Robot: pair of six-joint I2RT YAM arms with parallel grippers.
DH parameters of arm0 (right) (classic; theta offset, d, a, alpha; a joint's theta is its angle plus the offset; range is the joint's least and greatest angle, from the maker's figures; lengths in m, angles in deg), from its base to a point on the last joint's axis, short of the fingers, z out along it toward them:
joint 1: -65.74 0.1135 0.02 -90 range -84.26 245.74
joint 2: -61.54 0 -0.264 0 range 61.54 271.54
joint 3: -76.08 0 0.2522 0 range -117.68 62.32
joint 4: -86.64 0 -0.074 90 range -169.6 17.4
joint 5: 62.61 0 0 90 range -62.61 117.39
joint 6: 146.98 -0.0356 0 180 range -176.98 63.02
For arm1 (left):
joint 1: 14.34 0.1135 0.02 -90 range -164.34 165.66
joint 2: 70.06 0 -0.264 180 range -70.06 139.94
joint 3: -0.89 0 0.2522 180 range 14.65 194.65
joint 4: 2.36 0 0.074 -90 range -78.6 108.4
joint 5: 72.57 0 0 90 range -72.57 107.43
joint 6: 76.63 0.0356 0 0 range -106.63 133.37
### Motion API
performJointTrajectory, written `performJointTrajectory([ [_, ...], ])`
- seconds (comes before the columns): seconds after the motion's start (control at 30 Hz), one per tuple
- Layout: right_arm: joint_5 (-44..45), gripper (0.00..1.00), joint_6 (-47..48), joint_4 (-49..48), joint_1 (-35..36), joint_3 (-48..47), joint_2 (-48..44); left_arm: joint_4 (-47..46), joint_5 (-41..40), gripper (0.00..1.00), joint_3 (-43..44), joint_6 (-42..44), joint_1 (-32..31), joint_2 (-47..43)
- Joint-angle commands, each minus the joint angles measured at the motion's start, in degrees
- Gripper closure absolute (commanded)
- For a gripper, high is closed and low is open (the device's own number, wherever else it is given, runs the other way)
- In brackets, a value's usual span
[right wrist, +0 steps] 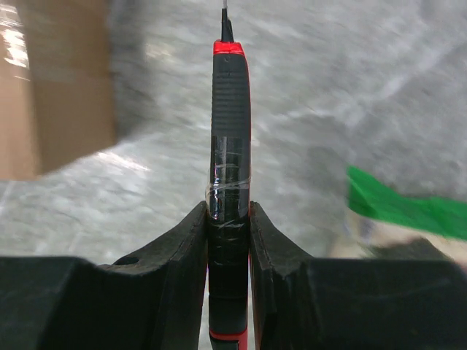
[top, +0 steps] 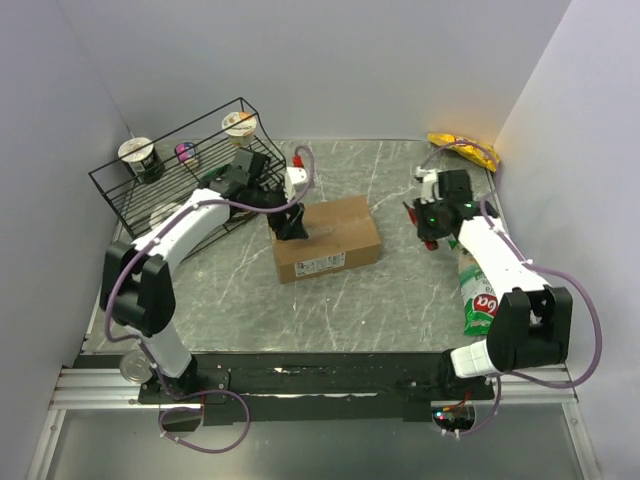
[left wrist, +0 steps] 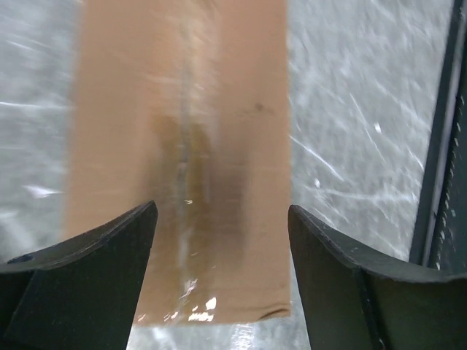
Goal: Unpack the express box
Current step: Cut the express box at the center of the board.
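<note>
Presently the express box (top: 335,240) lies closed.
Left gripper (left wrist: 222,209) hangs spread above its seam; right gripper (right wrist: 228,208), beside the box, clenches a red-black knife (right wrist: 230,109).

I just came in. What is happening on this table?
Two robot arms are working on a brown cardboard box that lies in the middle of the table. The left gripper is open over the box's taped seam, near its left end, and holds nothing. The right gripper is shut on a red and black cutter, to the right of the box and apart from it. The flaps are not yet open.
</note>
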Motion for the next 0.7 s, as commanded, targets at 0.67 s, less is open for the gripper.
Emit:
performJointTrajectory([
  [0.67, -2.56, 1.0, -11.89, -1.41, 22.86, -1.96, 0.96, -22.66, -2.76, 0.19, -2.46, -19.09, 5.18, -12.18],
])
